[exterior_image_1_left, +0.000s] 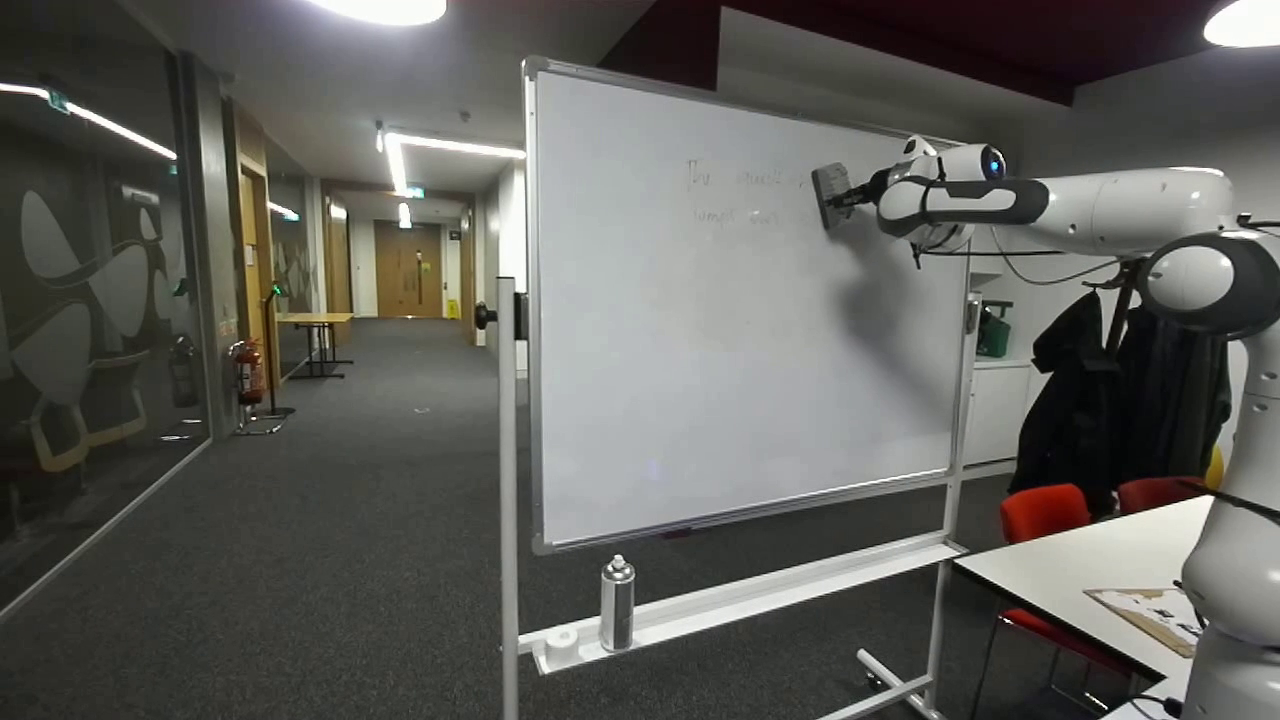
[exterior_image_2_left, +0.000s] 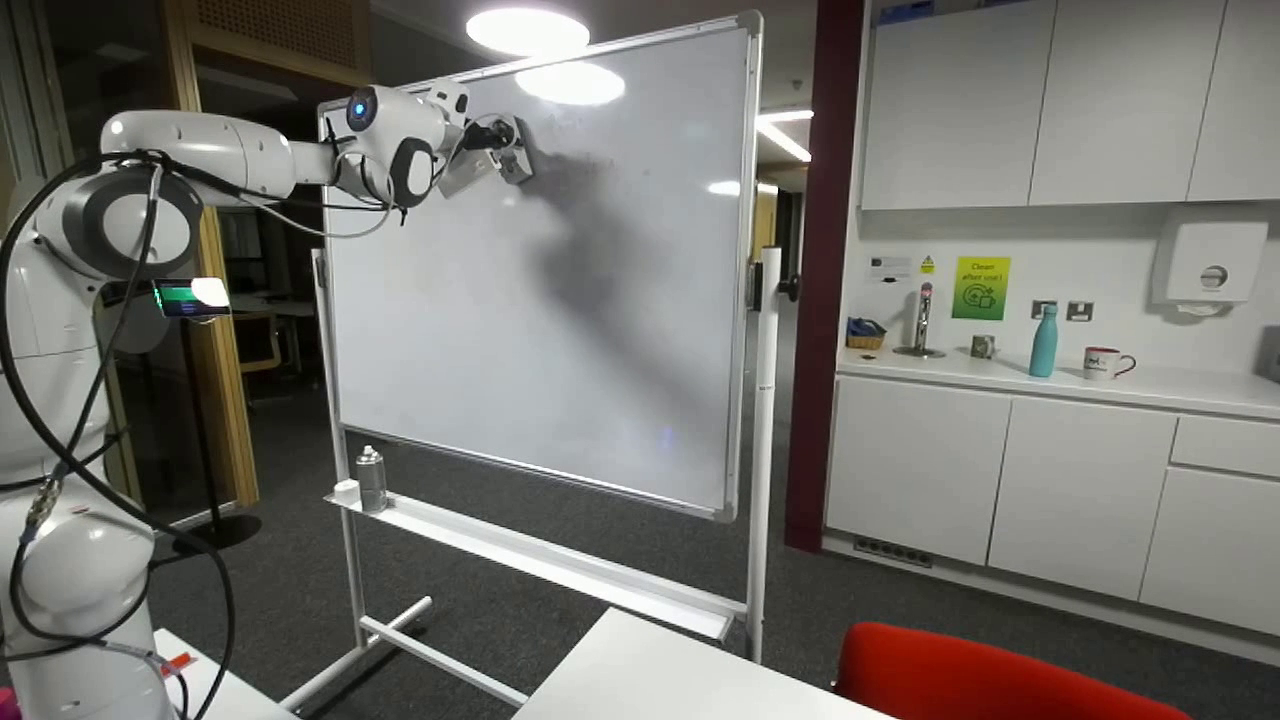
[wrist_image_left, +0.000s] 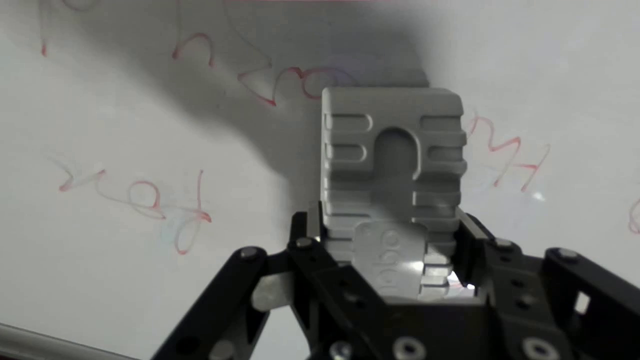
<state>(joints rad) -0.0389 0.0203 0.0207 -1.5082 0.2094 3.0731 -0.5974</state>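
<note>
Presently, 2 fingers (wrist_image_left: 300, 230) grip the eraser (wrist_image_left: 392, 195) by its sides, at or near the board (exterior_image_1_left: 740, 330), w/ red script (wrist_image_left: 301, 75) alongside. Step: prob. wiping; next move would need flat contact & even pressure.

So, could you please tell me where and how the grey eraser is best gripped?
I would grip the eraser by its two ribbed long sides, as the gripper does now; the grooves should resist slipping. Come from the moulded back, because the opposite face is turned to the whiteboard.
</note>
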